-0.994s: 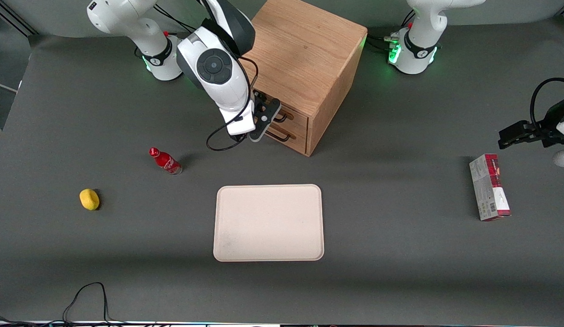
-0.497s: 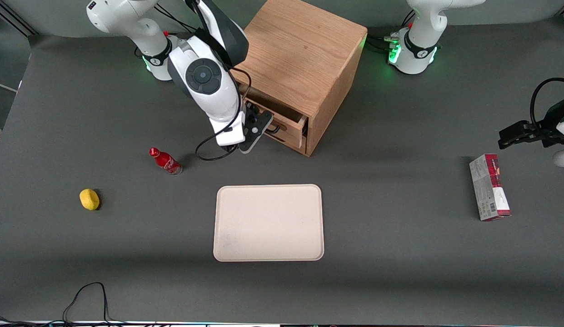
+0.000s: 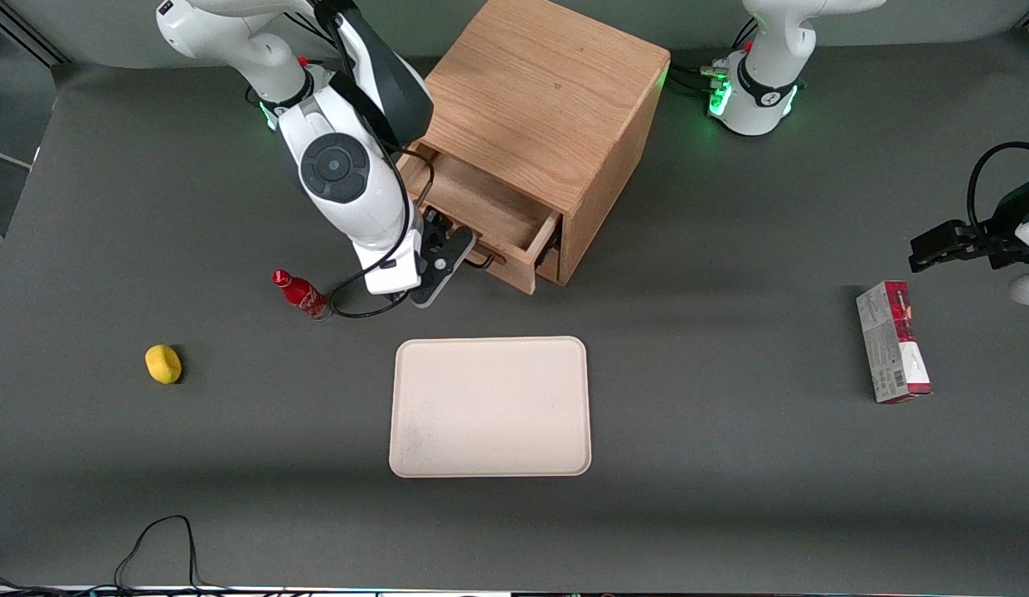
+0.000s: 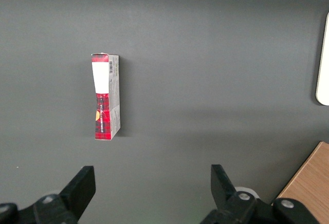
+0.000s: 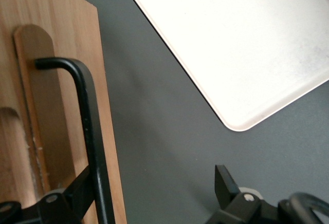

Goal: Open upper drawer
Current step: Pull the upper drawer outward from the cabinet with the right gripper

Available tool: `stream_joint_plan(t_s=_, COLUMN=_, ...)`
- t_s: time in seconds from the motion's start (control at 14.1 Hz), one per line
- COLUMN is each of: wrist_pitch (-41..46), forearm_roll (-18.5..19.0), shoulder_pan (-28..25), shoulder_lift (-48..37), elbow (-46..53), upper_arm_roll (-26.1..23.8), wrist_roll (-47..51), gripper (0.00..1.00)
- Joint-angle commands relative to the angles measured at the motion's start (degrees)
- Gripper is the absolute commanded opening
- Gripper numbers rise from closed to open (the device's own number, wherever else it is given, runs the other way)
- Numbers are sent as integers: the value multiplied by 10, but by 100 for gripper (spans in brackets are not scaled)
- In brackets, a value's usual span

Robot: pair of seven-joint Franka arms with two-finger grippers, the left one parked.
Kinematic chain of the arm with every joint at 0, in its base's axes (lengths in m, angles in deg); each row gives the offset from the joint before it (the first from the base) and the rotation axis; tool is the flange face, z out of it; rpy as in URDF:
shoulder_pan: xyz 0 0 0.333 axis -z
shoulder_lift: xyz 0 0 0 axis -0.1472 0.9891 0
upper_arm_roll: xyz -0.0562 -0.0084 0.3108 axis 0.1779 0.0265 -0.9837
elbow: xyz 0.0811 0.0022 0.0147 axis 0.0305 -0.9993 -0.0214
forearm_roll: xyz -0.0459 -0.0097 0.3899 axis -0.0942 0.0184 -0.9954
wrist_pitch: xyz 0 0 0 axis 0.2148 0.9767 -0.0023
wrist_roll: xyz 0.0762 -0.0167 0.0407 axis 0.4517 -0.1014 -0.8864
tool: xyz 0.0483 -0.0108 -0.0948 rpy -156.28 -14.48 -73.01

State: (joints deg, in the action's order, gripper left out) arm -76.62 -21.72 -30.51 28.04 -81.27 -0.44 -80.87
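Note:
The oak cabinet [image 3: 547, 91] stands at the back of the table. Its upper drawer [image 3: 489, 207] is pulled well out, and its wooden inside shows. The lower drawer under it is mostly hidden. My gripper [image 3: 449, 259] is at the upper drawer's front, at its black wire handle [image 3: 482, 262]. In the right wrist view the gripper [image 5: 151, 190] is open wide. One finger [image 5: 77, 190] sits between the handle bar [image 5: 90, 142] and the drawer front [image 5: 61, 39], hooked on the bar. The other finger hangs free over the grey table.
A beige tray [image 3: 490, 406] lies nearer the front camera than the cabinet and also shows in the right wrist view [image 5: 247, 44]. A red bottle [image 3: 301, 294] and a yellow lemon [image 3: 163, 364] lie toward the working arm's end. A red-and-white box [image 3: 893, 342] lies toward the parked arm's end.
The upper drawer has slid out of the cabinet, from shut to well open. My gripper has moved with its handle toward the front camera and the red bottle.

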Motion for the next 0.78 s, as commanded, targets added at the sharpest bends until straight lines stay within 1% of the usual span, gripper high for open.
stream_joint_plan(t_s=0.0, wrist_pitch=13, forearm_roll=7, shoulder_pan=2, shoulder_lift=23, elbow=24, upper_arm_roll=-1, wrist_roll=-16, gripper=100)
stream_joint_plan(t_s=0.57, wrist_pitch=19, forearm_roll=7, shoulder_pan=38, shoulder_lift=65, elbow=88, upper_arm_roll=-1, wrist_roll=-29, gripper=100)
stream_joint_plan(t_s=0.71, wrist_pitch=32, forearm_roll=8, shoulder_pan=46, shoulder_lift=83, elbow=114, upper_arm_roll=-1, wrist_roll=-31, gripper=100)
